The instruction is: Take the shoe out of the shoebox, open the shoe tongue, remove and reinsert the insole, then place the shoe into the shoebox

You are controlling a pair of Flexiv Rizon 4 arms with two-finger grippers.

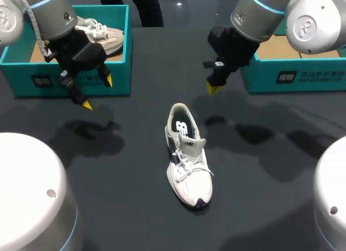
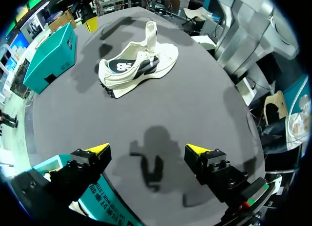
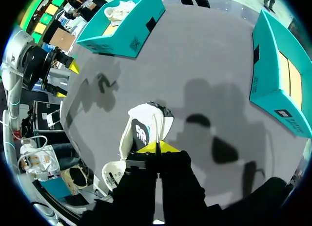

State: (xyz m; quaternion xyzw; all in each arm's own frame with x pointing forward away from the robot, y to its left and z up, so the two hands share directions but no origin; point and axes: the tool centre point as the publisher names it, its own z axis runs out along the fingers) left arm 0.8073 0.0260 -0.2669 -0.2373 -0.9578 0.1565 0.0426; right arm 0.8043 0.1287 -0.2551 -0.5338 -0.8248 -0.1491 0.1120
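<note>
- Sitting near the middle of the table (image 1: 135,51), the white shoe (image 1: 186,156) stands upright on its sole, out of both boxes, heel toward the far edge and toe toward the near edge.
- Left gripper (image 1: 97,92) hangs above the table just in front of the left shoebox (image 1: 116,56) at the far left corner, jaws spread wide, nothing between them.
- Right gripper (image 1: 212,87) hovers beyond the shoe's heel, yellow tips pressed together, holding nothing.
- The head view and the right wrist view look into the left shoebox, where a second shoe (image 1: 100,33) lies.
- The right shoebox (image 1: 292,78) sits at the far right corner; the right wrist view shows its brown floor more fully.
- The left wrist view gives the side-on look: the tongue (image 2: 151,33) stands straight up, clear of the opening, and the teal box wall shows right under the open fingers.
- The right wrist view looks down past its closed tips into the shoe's mouth, showing the dark printed insole (image 3: 142,133) lying inside.
- That same view catches the other arm off to the side near its box.
</note>
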